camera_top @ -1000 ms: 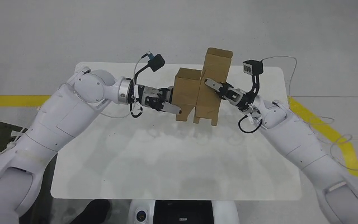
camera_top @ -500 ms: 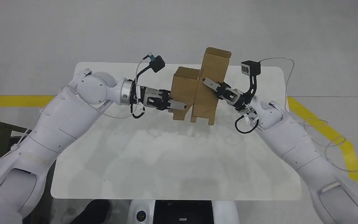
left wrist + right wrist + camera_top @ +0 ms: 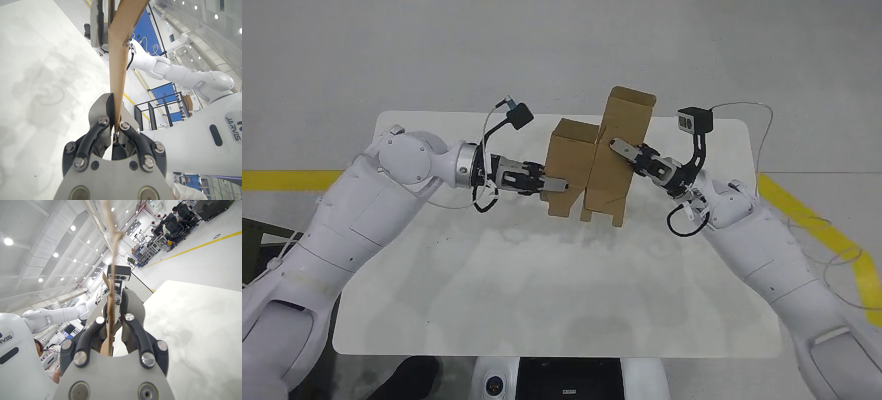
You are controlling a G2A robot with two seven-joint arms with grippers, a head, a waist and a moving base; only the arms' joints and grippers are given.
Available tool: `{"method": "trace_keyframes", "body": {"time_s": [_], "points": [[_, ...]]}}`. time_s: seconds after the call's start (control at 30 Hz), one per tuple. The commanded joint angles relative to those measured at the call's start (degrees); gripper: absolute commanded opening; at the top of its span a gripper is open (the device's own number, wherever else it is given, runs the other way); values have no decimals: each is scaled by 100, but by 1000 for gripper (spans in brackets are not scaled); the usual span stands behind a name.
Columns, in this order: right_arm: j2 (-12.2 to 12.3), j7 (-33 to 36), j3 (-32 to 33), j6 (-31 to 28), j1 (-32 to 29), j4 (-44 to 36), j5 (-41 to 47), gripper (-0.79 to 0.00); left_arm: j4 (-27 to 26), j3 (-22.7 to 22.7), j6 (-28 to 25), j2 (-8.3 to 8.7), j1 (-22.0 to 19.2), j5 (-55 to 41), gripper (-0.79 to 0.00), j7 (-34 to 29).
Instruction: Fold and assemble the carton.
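While the carton (image 3: 597,160) is up over the far middle of the table (image 3: 542,300), partly unfolded w/ 2 brown sections side by side, the left tool (image 3: 558,186) is clenched on the edge of the shorter section, the card pinched thin between its jaws in the left wrist view. On the opp. side the right tool (image 3: 614,146) is loosely around the edge of the taller section, the card running edge-on between its jaws. So the carton sits between the 2 tools, near the table's far edge; can't tell if its bottom touches the table.
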Motion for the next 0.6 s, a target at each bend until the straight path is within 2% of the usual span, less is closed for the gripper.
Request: {"method": "trace_keyframes", "body": {"time_s": [0.0,0.23,0.33,0.43,0.57], "points": [[46,274,109,42,-16,48,83,0,130,-38,140,-9,-1,-277,-785,-281],[317,1835,552,602,-97,128,650,0,504,-97,725,-45,-59,-734,-785,-1212],[428,2359,768,783,-171,132,744,0,491,-39,1054,-77,-121,-844,-785,-1764],[522,2732,893,1042,-226,13,569,0,357,72,1390,-95,-172,-707,-785,-2100],[651,2935,976,1245,-385,-212,242,0,265,221,1498,-102,-196,-488,-785,-2207]]}}
